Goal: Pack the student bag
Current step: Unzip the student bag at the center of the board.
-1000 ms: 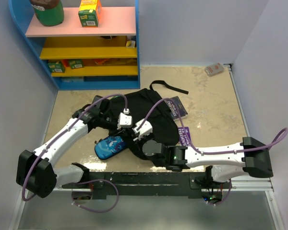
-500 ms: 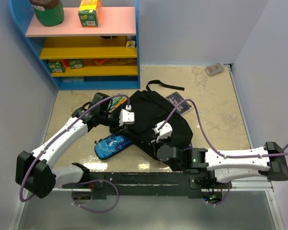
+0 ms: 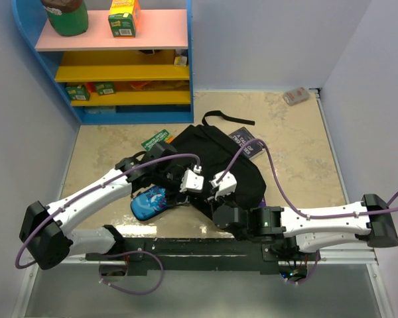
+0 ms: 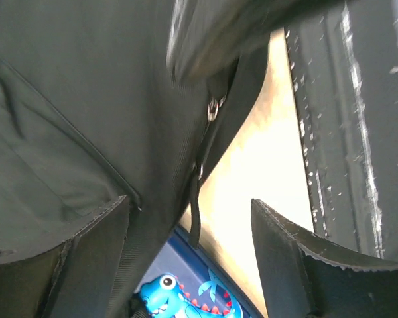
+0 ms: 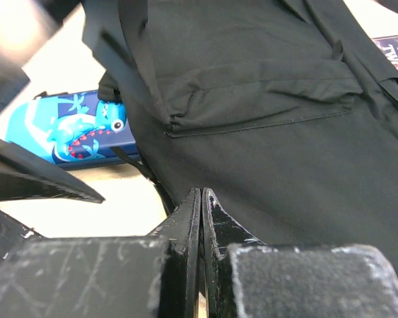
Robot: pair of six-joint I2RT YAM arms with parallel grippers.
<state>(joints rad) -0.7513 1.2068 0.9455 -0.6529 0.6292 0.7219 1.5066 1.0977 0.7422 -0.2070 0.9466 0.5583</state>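
Note:
The student bag [image 3: 219, 154], a black soft backpack, lies in the middle of the table with a strap trailing towards the back. My left gripper [image 3: 183, 192] is open at the bag's near left edge. In the left wrist view its fingers [image 4: 86, 255] straddle a black zip pull [image 4: 196, 212] hanging from the bag [image 4: 66, 99], above the blue dinosaur pencil case [image 4: 186, 295]. My right gripper [image 3: 215, 197] is shut, its tips [image 5: 200, 197] against the bag's near side [image 5: 265, 99]. Nothing shows between its jaws.
The blue pencil case [image 3: 146, 204] lies left of the bag, half under its edge. A green book [image 3: 156, 139] and a dark purple book [image 3: 247, 142] stick out from behind the bag. A blue shelf unit [image 3: 119, 66] stands at the back left. A black rail [image 3: 205, 245] runs along the near edge.
The bag slid right and towards the near edge with my right arm, which then settled at its near side. My left gripper moved from the bag's far left to its near edge, uncovering the green book.

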